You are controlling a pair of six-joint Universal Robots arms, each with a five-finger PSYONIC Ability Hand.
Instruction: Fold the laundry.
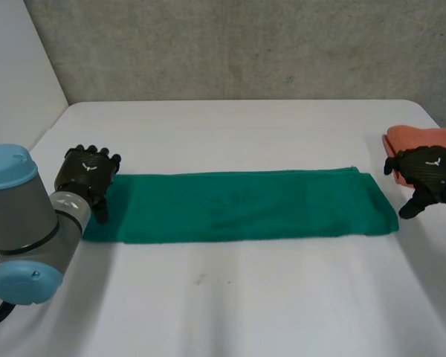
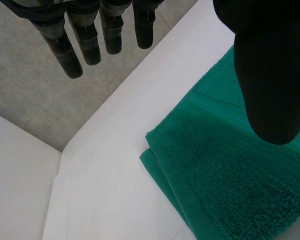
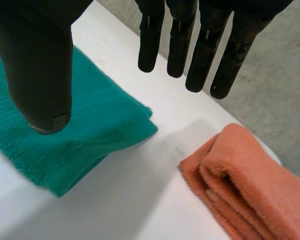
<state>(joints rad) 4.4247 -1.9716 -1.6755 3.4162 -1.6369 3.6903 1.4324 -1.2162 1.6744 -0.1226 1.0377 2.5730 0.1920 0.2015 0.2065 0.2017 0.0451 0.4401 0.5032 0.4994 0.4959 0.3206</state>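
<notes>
A green towel [image 1: 241, 206] lies folded into a long strip across the middle of the white table [image 1: 230, 126]. My left hand [image 1: 88, 172] hovers at the strip's left end, open, its fingers [image 2: 85, 40] straight and its thumb [image 2: 270, 75] over the green towel [image 2: 230, 170], holding nothing. My right hand [image 1: 429, 172] is just off the strip's right end, open too. In the right wrist view its fingers [image 3: 190, 45] point straight and its thumb [image 3: 40, 65] hangs above the green towel's [image 3: 85, 125] corner without touching.
A folded orange towel [image 1: 424, 141] sits at the table's right edge, behind my right hand; the right wrist view has the orange towel [image 3: 245, 185] beside the green corner. A grey wall [image 1: 230, 44] stands behind the table.
</notes>
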